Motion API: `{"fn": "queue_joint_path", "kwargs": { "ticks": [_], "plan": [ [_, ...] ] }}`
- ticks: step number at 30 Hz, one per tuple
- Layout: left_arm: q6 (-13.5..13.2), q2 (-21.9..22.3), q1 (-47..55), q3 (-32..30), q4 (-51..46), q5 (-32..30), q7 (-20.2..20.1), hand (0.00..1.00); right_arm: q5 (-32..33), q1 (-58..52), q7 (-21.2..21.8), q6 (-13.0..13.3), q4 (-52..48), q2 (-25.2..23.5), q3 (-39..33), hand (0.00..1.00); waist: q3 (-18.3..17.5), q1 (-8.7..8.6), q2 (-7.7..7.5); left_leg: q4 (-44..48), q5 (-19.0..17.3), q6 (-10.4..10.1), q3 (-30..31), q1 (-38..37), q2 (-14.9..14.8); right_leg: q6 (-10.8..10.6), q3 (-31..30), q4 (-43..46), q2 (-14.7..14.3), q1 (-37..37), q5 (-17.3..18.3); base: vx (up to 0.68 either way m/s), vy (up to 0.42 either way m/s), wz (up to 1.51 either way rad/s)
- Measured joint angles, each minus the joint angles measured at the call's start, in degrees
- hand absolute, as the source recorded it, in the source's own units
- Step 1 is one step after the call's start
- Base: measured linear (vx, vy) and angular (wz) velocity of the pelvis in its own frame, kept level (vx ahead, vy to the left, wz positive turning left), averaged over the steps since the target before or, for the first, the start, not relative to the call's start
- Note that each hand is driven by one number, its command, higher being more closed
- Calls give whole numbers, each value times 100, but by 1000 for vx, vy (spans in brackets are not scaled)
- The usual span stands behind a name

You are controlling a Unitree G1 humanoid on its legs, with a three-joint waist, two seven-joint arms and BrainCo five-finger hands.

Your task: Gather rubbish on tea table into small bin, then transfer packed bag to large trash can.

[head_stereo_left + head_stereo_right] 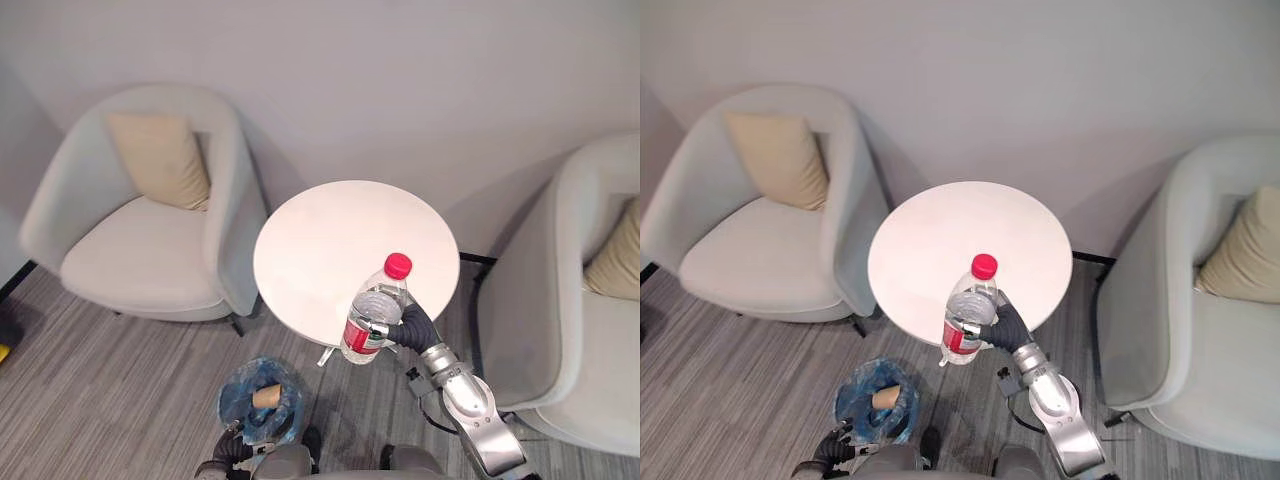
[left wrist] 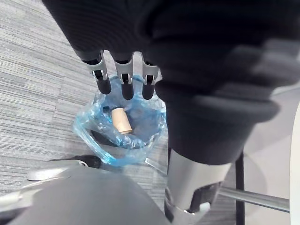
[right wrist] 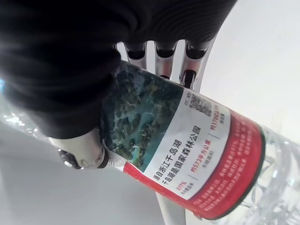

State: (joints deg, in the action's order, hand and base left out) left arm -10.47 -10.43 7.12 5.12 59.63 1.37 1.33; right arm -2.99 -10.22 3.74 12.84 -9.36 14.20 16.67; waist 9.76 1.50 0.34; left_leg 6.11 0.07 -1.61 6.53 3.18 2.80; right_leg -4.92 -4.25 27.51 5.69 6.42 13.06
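Now, in the left eye view, the right hand (image 1: 400,328) holds a clear red-capped bottle (image 1: 378,300) nearly upright over the near edge of the round white table (image 1: 330,225). A small bin (image 1: 232,390) lined with a blue bag stands on the floor near the table. In the right eye view, a left armchair (image 1: 760,255) and a right armchair (image 1: 1160,330) flank the table. In the left wrist view, the left hand (image 2: 125,77) hangs above the bin with its fingers straight and apart, gripping nothing, and a brown cup (image 2: 122,121) lies inside the bin. In the right wrist view, the fingers (image 3: 164,58) are clamped round the bottle's label.
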Motion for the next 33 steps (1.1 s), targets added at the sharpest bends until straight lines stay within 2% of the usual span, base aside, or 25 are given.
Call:
{"fn": "queue_joint_path", "kwargs": {
  "ticks": [2,4,5,8,9,10,11,12,13,14,15,16,17,18,19,20,21,23,30,33],
  "plan": [
    [-9,-48,14,18,-9,12,3,0,-11,-20,-1,5,-95,-7,-8,100,-13,-51,-111,120,50,-51,313,129,206,3,-342,85,53,3,360,-22,-152,115],
    [2,-20,-38,50,-27,12,9,0,-119,48,-4,5,-106,62,-17,100,-9,80,-50,16,199,-151,650,270,224,-22,-226,238,-3,101,466,-141,-183,63],
    [2,-24,-41,49,-48,10,7,0,-123,52,-9,5,-114,88,-17,100,-25,84,-20,-115,323,-166,850,296,211,-1,-162,220,-66,99,498,-108,-171,66],
    [-2,20,-151,43,-108,17,5,0,-133,96,-120,5,-159,186,-35,100,-67,66,125,-374,668,-308,1429,594,104,152,109,97,-327,209,452,-83,-167,112],
    [-3,51,-214,43,-146,18,5,0,-133,150,-150,4,-158,208,-68,100,-44,64,214,-472,656,-251,1481,783,-14,289,396,-1,-409,264,330,-96,-139,106],
    [0,61,-223,42,-164,18,8,0,-133,161,-156,-1,-149,220,-69,100,-35,63,233,-565,594,-156,1396,833,-100,373,525,-102,-433,263,246,-101,-142,117],
    [7,66,-296,20,-132,20,0,0,-134,202,-179,-21,-132,140,-114,100,21,76,205,-568,192,423,780,932,-255,509,742,-485,-409,153,-55,-95,-83,116],
    [22,56,-423,-16,-50,20,-4,0,-132,256,-241,-19,-129,62,-199,100,106,58,187,117,100,521,-66,1285,-322,567,1073,-673,-248,60,-158,-135,-78,151],
    [29,58,-444,-15,-54,18,-5,0,-134,264,-252,-32,-111,10,-396,100,116,25,219,1427,29,653,-1016,1624,-495,597,1394,-619,-109,16,-153,-140,-48,122],
    [28,73,-407,-7,-57,12,-8,0,-137,260,-255,-48,-108,-16,-496,100,118,25,276,1997,-51,784,-1357,1625,-613,618,1520,-562,-99,-34,-138,-148,-36,105],
    [20,119,-233,24,-106,4,-5,0,-138,245,-279,-44,-114,0,-646,100,50,-17,441,2345,-321,755,-1794,1479,-853,592,1666,-401,-186,-100,-4,-134,-25,98],
    [17,111,-127,131,-181,-79,-18,0,-138,263,-368,-40,-104,-1,-763,100,11,-117,550,1340,-409,330,-1592,1062,-657,586,1602,-408,-308,-82,181,-134,-13,111],
    [37,60,-197,145,-157,-174,-34,0,-140,272,-394,-59,-17,-142,-817,100,35,-218,356,947,-369,314,-1613,916,-456,630,1665,-565,-65,-101,113,-114,-45,114],
    [58,-53,-237,147,-163,-248,-47,0,-158,250,-450,-83,42,-289,-974,100,9,-207,243,1224,-597,489,-1867,887,-383,599,1886,-918,158,-148,-155,-54,-34,83],
    [72,-19,-127,97,-151,-274,-47,0,-165,209,-484,-84,37,-275,-1012,100,21,-221,278,1420,-664,447,-1889,647,-449,493,1956,-1138,152,-314,-334,-42,-25,65],
    [72,27,-51,97,-138,-309,-43,0,-169,152,-487,-83,17,-254,-1006,100,-35,-231,378,1221,-573,311,-1863,427,-526,469,2023,-1219,78,-367,-370,-13,27,42],
    [85,100,-4,98,-28,-374,-39,0,-180,117,-502,-91,102,-299,-1103,100,-116,-228,513,582,-503,104,-1690,76,-522,446,2021,-1193,35,-381,-380,-66,60,27],
    [104,134,42,154,-55,-437,-41,0,-205,93,-492,-95,225,-426,-1117,100,-139,-206,454,222,-345,87,-1665,-82,-461,354,1916,-1372,25,-464,-505,-75,49,11],
    [111,94,93,149,-32,-440,-15,0,-207,65,-469,-86,491,-492,-1118,100,-236,-213,317,-196,-59,119,-1615,-287,-435,374,1757,-1778,-154,-644,-796,-47,-5,-2],
    [111,84,95,147,-30,-441,-15,0,-207,60,-464,-91,686,-487,-1113,100,-239,-212,295,-404,54,108,-1614,-369,-439,359,1749,-1797,-152,-638,-793,-21,-36,-3]
  ]
}}
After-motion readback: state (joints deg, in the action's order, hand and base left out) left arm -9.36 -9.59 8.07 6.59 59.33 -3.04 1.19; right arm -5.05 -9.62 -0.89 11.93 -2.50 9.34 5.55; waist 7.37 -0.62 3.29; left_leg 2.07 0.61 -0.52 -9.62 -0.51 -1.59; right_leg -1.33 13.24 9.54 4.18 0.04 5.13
